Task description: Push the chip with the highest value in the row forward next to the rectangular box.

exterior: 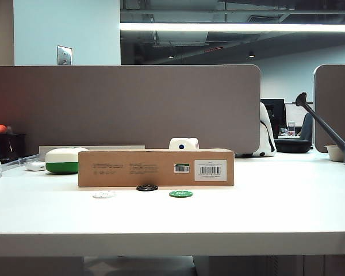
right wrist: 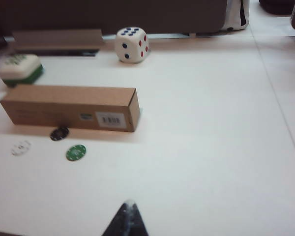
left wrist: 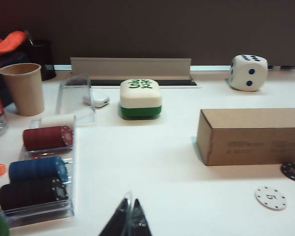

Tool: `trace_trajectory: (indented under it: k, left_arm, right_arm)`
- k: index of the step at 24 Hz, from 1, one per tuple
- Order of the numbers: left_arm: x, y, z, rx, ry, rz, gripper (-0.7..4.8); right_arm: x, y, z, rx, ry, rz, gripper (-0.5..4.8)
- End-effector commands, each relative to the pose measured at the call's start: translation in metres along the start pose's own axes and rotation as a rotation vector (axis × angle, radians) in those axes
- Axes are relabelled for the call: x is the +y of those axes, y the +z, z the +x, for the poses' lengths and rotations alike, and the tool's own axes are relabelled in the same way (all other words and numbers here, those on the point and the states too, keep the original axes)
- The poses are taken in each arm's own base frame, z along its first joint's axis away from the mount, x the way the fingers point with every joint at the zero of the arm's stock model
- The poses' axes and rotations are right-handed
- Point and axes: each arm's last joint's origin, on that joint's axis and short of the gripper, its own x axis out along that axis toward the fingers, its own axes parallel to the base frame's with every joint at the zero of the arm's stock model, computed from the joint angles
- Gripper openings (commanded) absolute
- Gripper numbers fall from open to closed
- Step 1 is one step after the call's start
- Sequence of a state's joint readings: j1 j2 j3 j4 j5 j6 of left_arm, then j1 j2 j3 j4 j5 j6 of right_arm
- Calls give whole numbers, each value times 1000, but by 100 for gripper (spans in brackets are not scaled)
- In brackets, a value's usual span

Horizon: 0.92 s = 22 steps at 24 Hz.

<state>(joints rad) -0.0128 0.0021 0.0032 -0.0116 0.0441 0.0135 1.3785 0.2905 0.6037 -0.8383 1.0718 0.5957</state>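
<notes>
The black chip [exterior: 146, 187] lies against the near face of the rectangular box [exterior: 156, 168], ahead of the white chip [exterior: 104, 194] and green chip [exterior: 180, 194]. The left end effector [left wrist: 129, 219] and right end effector [right wrist: 127, 220] both hang above the bench [exterior: 264, 213], fingertips pinched together, holding nothing.

Exterior: low, table-level, facing the box [exterior: 156, 168] front-on. Wrist views: higher, angled down from left and right — both sharing box, die [left wrist: 248, 72], chips.
</notes>
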Motion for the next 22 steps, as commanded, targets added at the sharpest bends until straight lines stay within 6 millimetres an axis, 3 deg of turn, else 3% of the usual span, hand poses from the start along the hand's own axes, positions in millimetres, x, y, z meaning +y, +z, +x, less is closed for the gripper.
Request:
trace_trajectory:
  k: [1, 6, 14, 22]
  left_arm:
    - [0, 3, 0, -16, 0, 2, -5]
    - [1, 3, 0, -16, 6, 2, -5]
    - [1, 2, 0, -7, -9, 1, -5]
    - [1, 1, 0, -2, -11, 1, -5]
  right_arm:
    - [-15, 4, -8, -43, 25, 65, -1]
    - [-43, 5, -21, -115, 83, 180, -1]
    - [-37, 16, -25, -122, 292, 250, 0]
    - [-38, 16, -25, -123, 288, 251, 0]
